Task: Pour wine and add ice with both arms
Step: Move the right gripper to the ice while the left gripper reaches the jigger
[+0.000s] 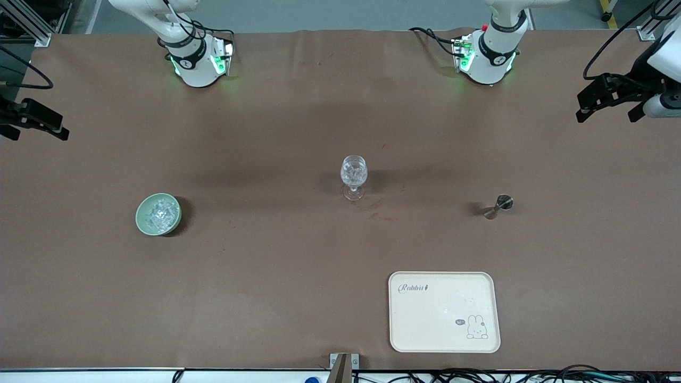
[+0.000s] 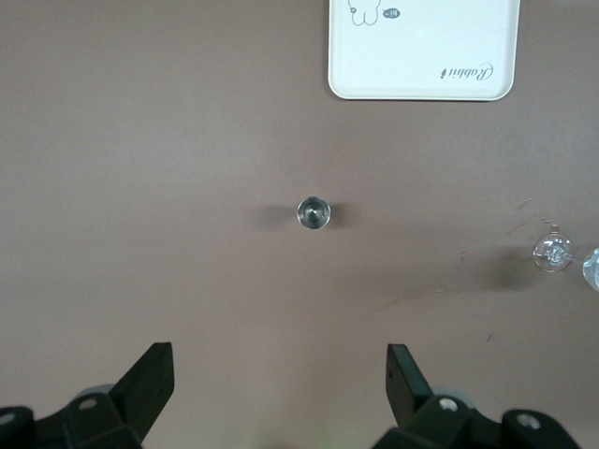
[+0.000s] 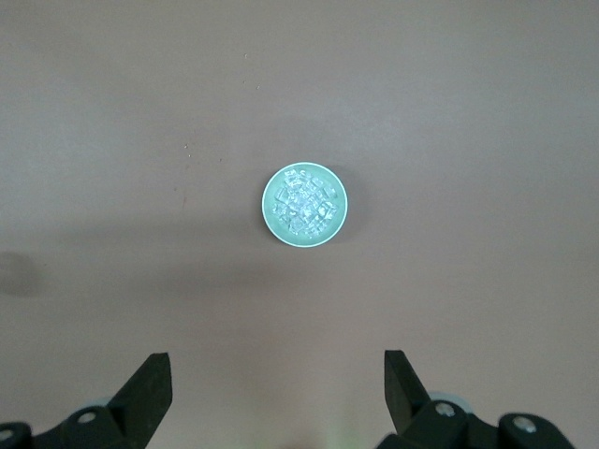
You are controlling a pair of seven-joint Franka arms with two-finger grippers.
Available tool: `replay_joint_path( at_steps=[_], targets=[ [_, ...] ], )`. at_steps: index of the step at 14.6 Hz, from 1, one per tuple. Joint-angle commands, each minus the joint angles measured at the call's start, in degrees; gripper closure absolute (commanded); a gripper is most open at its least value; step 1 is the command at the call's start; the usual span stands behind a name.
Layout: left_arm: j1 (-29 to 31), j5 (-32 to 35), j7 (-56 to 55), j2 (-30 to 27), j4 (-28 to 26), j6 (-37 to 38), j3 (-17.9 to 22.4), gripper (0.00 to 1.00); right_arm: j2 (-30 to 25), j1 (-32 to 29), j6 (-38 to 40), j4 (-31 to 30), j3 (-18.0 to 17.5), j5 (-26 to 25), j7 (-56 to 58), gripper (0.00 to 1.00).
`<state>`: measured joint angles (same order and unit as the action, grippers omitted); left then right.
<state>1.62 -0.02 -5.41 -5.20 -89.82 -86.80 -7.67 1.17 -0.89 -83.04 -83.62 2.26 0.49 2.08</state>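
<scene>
A clear wine glass (image 1: 354,178) stands upright mid-table; its bowl glitters and I cannot tell what is in it. Its foot shows at the edge of the left wrist view (image 2: 553,252). A green bowl (image 1: 140,219) holding ice (image 1: 159,212) sits toward the right arm's end, and shows in the right wrist view (image 3: 271,221) with its ice (image 3: 305,204). A small metal jigger (image 1: 499,205) stands toward the left arm's end (image 2: 314,212). My left gripper (image 1: 606,109) (image 2: 279,374) is open and empty, high over the table's end. My right gripper (image 1: 34,129) (image 3: 278,379) is open and empty, high over its own end.
A cream tray (image 1: 444,311) with a rabbit drawing lies near the front edge, nearer to the front camera than the jigger; it also shows in the left wrist view (image 2: 423,56). The two arm bases (image 1: 194,58) (image 1: 487,53) stand at the table's back edge.
</scene>
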Motion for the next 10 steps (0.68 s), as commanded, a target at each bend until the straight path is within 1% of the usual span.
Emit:
replay_joint_path(
  at_steps=[1,5,7,10],
  targets=[
    [0.05,0.9,-2.49,0.28,1.05,1.55,-0.24,0.0,-1.44,-0.08,-0.37,-1.37,0.11,0.74,0.73,0.0],
    [0.31,0.9,-2.59,1.59,1.4,1.37,0.2,0.0,-1.44,-0.25,-0.46,-1.63,0.11,1.1,0.73,0.0],
    [1.36,0.99,-1.8,4.3,1.75,0.93,0.9,0.0,-1.35,-0.25,-0.89,-1.81,0.2,1.1,0.82,0.0],
    [1.63,2.57,-1.63,7.47,2.02,-1.25,0.82,0.0,-1.26,-0.34,-1.77,-3.2,0.2,1.1,0.82,0.0]
  ],
)
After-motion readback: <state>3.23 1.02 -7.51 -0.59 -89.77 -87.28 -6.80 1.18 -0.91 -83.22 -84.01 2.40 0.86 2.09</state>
